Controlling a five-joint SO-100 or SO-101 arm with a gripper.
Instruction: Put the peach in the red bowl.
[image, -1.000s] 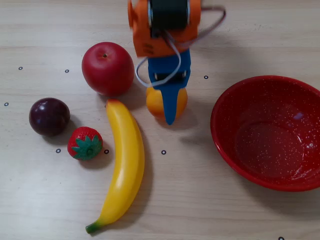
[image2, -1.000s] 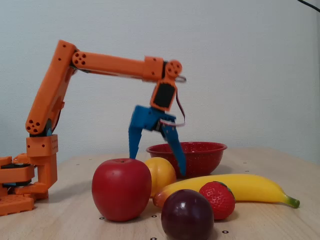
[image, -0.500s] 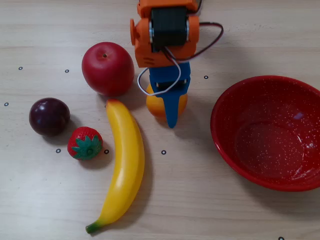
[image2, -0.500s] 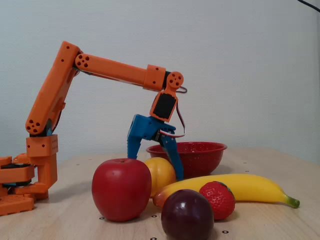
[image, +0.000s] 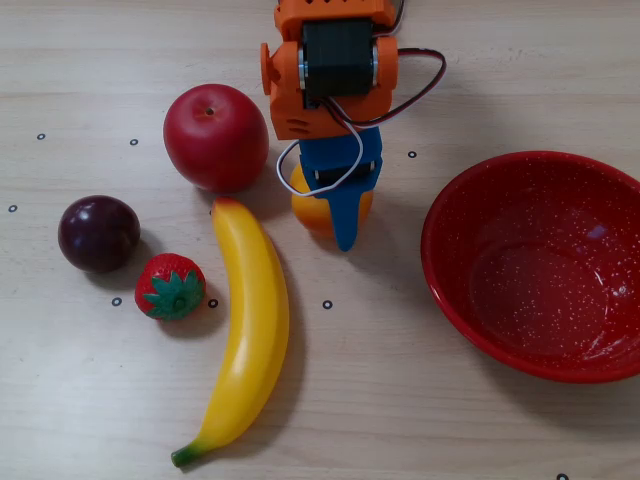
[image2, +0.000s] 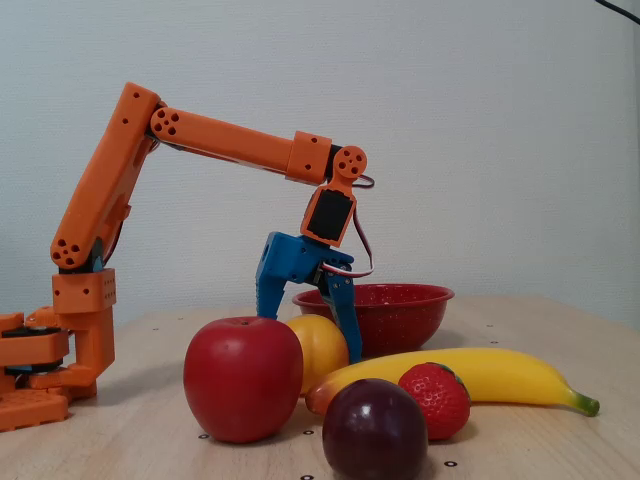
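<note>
The peach (image: 308, 212) is a yellow-orange fruit on the table, mostly covered by the arm in the overhead view. In the fixed view the peach (image2: 322, 348) sits just behind the red apple. My blue gripper (image: 325, 208) is lowered over it with the jaws spread, one finger on each side of the fruit. In the fixed view the gripper (image2: 308, 335) straddles the peach, and the right finger (image2: 345, 320) is against its side. The peach rests on the table. The red bowl (image: 450, 255) stands empty to the right, and it shows behind the gripper in the fixed view (image2: 400, 310).
A red apple (image: 215, 136) lies just left of the gripper. A banana (image: 250, 320), a strawberry (image: 170, 286) and a dark plum (image: 98, 233) lie to the lower left in the overhead view. The arm's base (image2: 50, 360) stands at the left in the fixed view.
</note>
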